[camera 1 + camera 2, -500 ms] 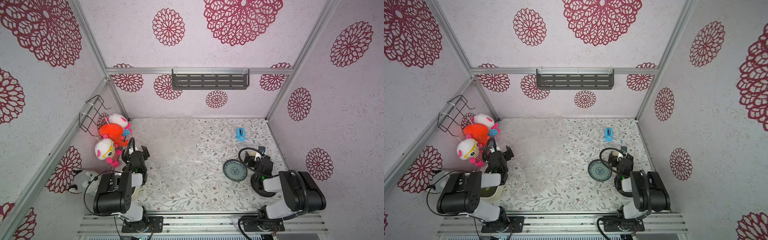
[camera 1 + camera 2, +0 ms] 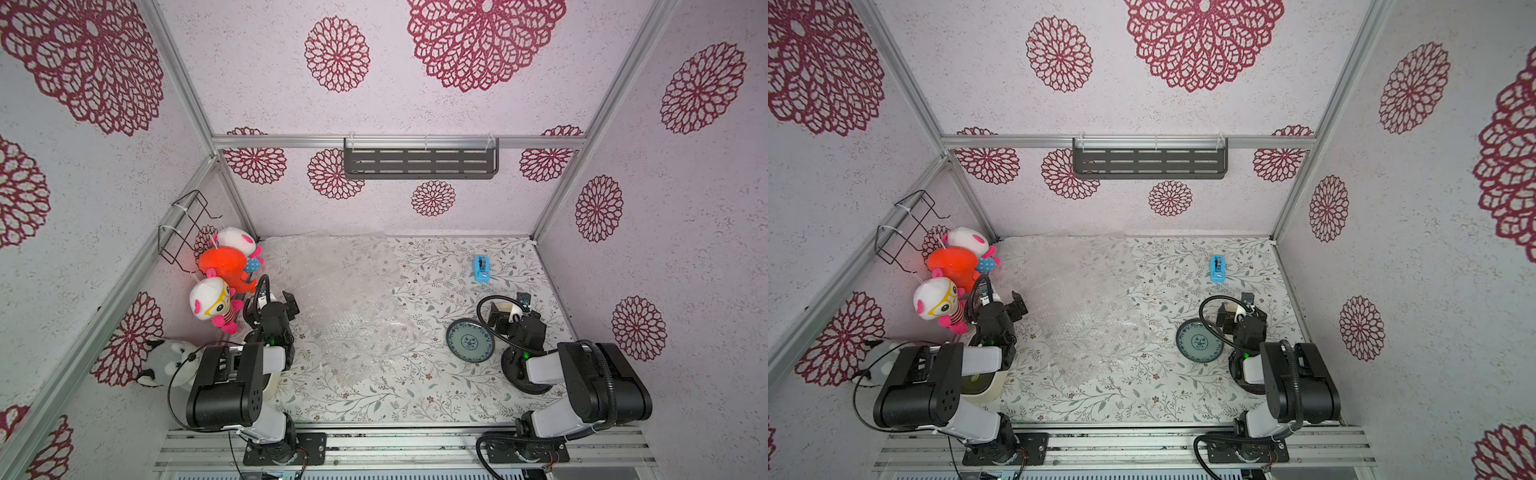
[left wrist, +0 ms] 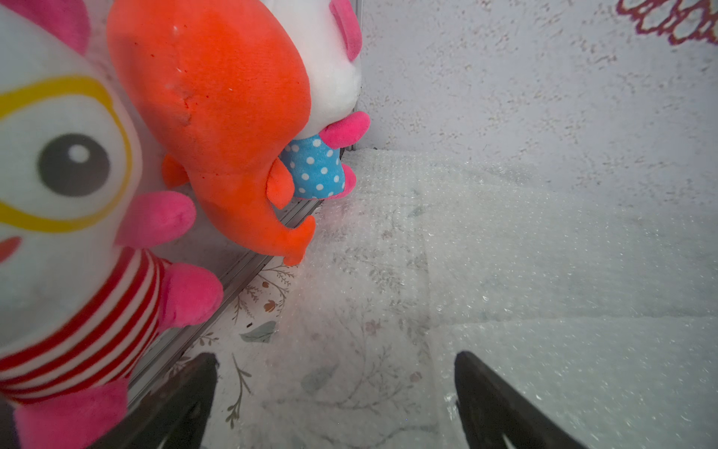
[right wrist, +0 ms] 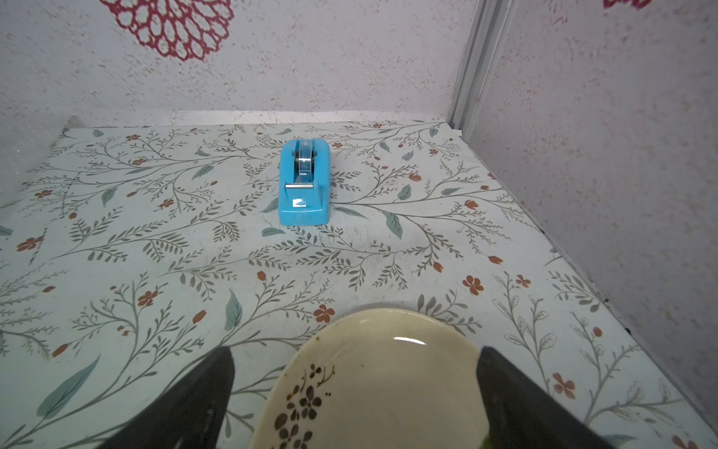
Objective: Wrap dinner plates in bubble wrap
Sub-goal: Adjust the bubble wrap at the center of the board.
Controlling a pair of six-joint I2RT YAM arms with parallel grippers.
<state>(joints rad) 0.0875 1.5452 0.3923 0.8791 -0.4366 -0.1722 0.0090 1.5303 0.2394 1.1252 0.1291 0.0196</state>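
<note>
A teal-blue dinner plate [image 2: 470,345] [image 2: 1200,343] with a patterned centre lies flat at the right of the table. Just beyond it my right gripper [image 2: 510,308] [image 2: 1236,309] [image 4: 355,352] hangs open over a cream plate [image 4: 388,388] with a brown flower motif, its jaws wide apart and holding nothing. A dark round plate [image 2: 524,379] shows partly under the right arm. Clear bubble wrap [image 2: 345,291] [image 2: 1075,291] [image 3: 505,272] is spread over the left and middle of the table. My left gripper [image 2: 276,299] [image 2: 1003,303] [image 3: 336,361] stands open above its near-left edge, empty.
A blue tape dispenser [image 2: 481,268] [image 4: 305,186] stands at the back right. Plush toys [image 2: 224,266] [image 3: 217,116] hang on the left wall close to the left gripper. A cream tub [image 2: 984,382] sits under the left arm. Walls close in three sides.
</note>
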